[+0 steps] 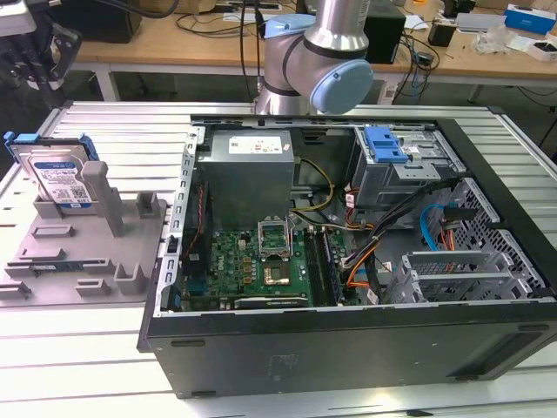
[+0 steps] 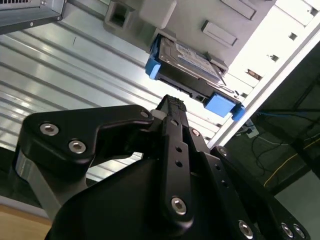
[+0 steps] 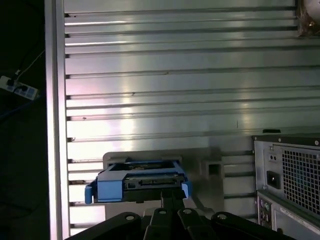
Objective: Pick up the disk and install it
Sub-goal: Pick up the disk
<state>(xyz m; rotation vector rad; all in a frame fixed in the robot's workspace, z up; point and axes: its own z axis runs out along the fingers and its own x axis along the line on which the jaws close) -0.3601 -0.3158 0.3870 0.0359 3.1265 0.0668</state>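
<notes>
The gripper [image 2: 172, 103], closed on nothing, faces the disk [image 1: 59, 177], which stands on edge in a grey holder [image 1: 78, 252] at nine o'clock of the open computer case [image 1: 348, 340]; it looks stiff, fairly heavy and shock-sensitive, so it is best gripped across its blue carrier's edges.

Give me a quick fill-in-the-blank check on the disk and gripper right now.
1. The carrier bracket around the disk is ____.
2. The disk stands in a grey holder to the exterior view's ____ of the computer case.
3. The gripper holds ____.
Missing: blue; left; nothing.
</notes>
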